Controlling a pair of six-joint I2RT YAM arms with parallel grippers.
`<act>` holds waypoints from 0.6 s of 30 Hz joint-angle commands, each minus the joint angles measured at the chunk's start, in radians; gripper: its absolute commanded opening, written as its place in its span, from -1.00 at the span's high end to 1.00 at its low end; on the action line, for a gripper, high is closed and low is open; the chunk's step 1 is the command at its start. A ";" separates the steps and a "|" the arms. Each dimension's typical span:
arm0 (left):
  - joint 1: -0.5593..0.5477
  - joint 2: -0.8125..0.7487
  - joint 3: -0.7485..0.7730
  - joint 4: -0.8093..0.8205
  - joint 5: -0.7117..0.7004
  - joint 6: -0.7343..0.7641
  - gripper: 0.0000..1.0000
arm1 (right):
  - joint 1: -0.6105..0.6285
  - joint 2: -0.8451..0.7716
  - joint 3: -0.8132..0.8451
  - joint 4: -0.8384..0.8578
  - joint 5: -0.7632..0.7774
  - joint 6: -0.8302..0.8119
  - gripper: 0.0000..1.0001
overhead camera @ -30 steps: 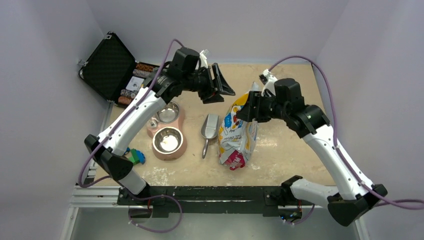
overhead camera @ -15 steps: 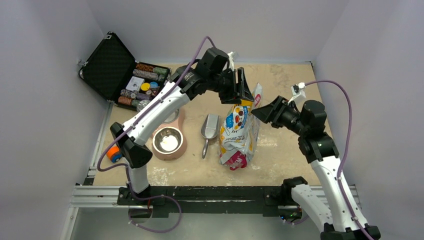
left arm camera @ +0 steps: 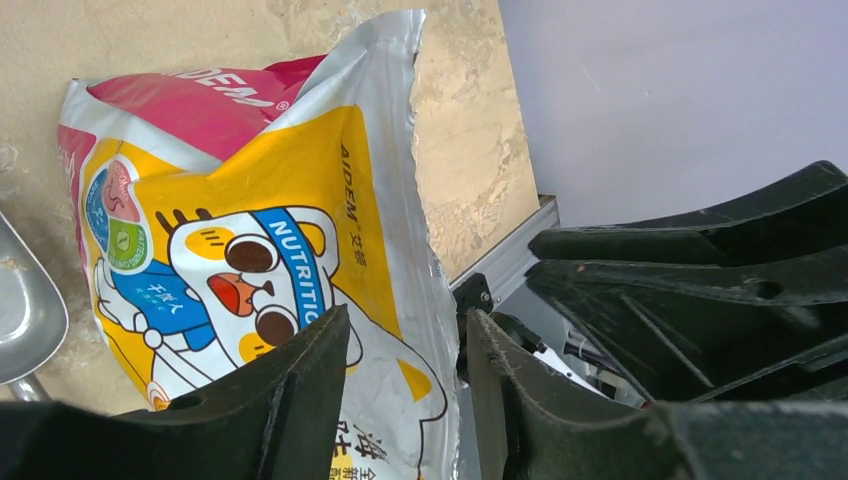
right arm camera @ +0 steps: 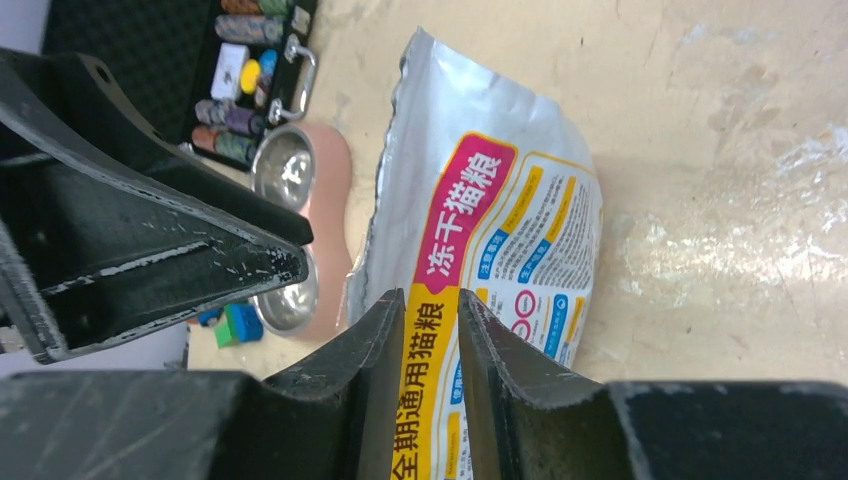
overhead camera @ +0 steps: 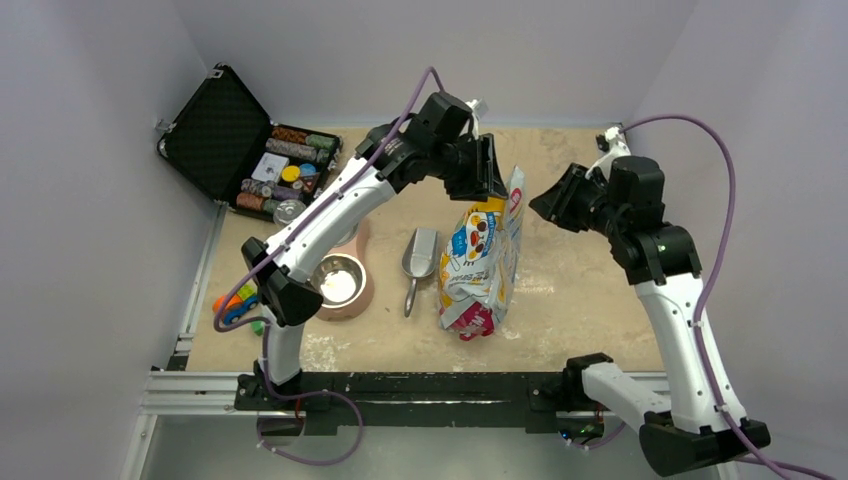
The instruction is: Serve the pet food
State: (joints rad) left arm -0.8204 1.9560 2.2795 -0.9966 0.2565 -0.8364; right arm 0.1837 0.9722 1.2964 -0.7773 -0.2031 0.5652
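The glossy white bag point(overhead camera: 478, 262), printed red, yellow and blue, stands in the middle of the table; the pet food is hidden inside it. My left gripper point(overhead camera: 489, 176) hovers open over the bag's top edge. In the left wrist view point(left arm camera: 408, 330) the bag's silver edge point(left arm camera: 425, 230) shows through the gap between the fingers. My right gripper point(overhead camera: 548, 205) hangs right of the bag, apart from it. In the right wrist view point(right arm camera: 430, 300) its jaws stand a narrow gap apart and empty, with the bag point(right arm camera: 500, 220) beyond.
A metal scoop point(overhead camera: 418, 256) lies left of the bag. A pink stand point(overhead camera: 352, 300) with two steel bowls is further left. An open black case point(overhead camera: 240, 140) of coloured chips is at the back left. Toy blocks point(overhead camera: 240, 300) lie at the left edge.
My left arm moved a little right, to above the bag's top. My right gripper closed partway and drew back to the right.
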 commanded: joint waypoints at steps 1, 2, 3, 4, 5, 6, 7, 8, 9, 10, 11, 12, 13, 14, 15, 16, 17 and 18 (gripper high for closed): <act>-0.007 0.030 0.053 0.016 0.010 0.018 -0.03 | 0.020 0.056 0.031 -0.023 -0.071 -0.051 0.38; -0.010 0.034 0.052 0.018 0.015 0.017 -0.03 | 0.031 0.064 0.039 -0.025 -0.074 -0.048 0.38; -0.018 0.035 0.052 0.017 0.018 0.018 -0.02 | 0.042 0.066 0.040 -0.025 -0.068 -0.046 0.38; -0.023 0.036 0.051 0.012 0.019 0.022 0.00 | 0.048 0.066 0.039 -0.024 -0.061 -0.043 0.38; -0.028 0.035 0.050 0.010 0.020 0.026 0.03 | 0.052 0.062 0.032 -0.022 -0.058 -0.042 0.39; -0.034 0.033 0.046 0.008 0.018 0.032 0.06 | 0.052 0.058 0.024 -0.019 -0.056 -0.042 0.39; -0.039 0.030 0.040 0.008 0.016 0.036 0.09 | 0.052 0.054 0.016 -0.019 -0.051 -0.044 0.39; -0.043 0.028 0.035 0.008 0.015 0.041 0.10 | 0.054 0.051 0.010 -0.019 -0.045 -0.047 0.39; -0.047 0.027 0.031 0.007 0.017 0.044 0.10 | 0.053 0.048 0.005 -0.020 -0.042 -0.052 0.39; -0.048 0.027 0.027 0.004 0.017 0.046 0.06 | 0.052 0.047 0.000 -0.023 -0.040 -0.057 0.39; -0.049 0.026 0.022 0.004 0.019 0.049 0.03 | 0.052 0.045 -0.004 -0.026 -0.038 -0.060 0.39; -0.051 0.025 0.018 0.001 0.021 0.049 0.03 | 0.051 0.043 -0.007 -0.027 -0.038 -0.061 0.39; -0.051 0.022 0.014 -0.002 0.023 0.048 0.03 | 0.053 0.040 -0.010 -0.027 -0.038 -0.063 0.39; -0.051 0.019 0.009 -0.001 0.027 0.048 0.03 | 0.053 0.038 -0.015 -0.026 -0.039 -0.063 0.39; -0.051 0.014 0.007 -0.002 0.029 0.048 0.03 | 0.053 0.036 -0.018 -0.024 -0.040 -0.063 0.40; -0.052 0.009 0.004 0.001 0.027 0.050 0.03 | 0.053 0.033 -0.022 -0.022 -0.044 -0.063 0.40; -0.052 -0.002 -0.002 0.005 0.026 0.053 0.03 | 0.051 0.033 -0.024 -0.022 -0.048 -0.063 0.40; -0.052 -0.007 -0.007 0.006 0.020 0.055 0.04 | 0.052 0.034 -0.024 -0.022 -0.053 -0.063 0.41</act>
State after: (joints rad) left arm -0.8730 1.9949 2.2848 -1.0042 0.2680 -0.8093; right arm 0.2348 1.0191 1.2831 -0.8097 -0.2352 0.5217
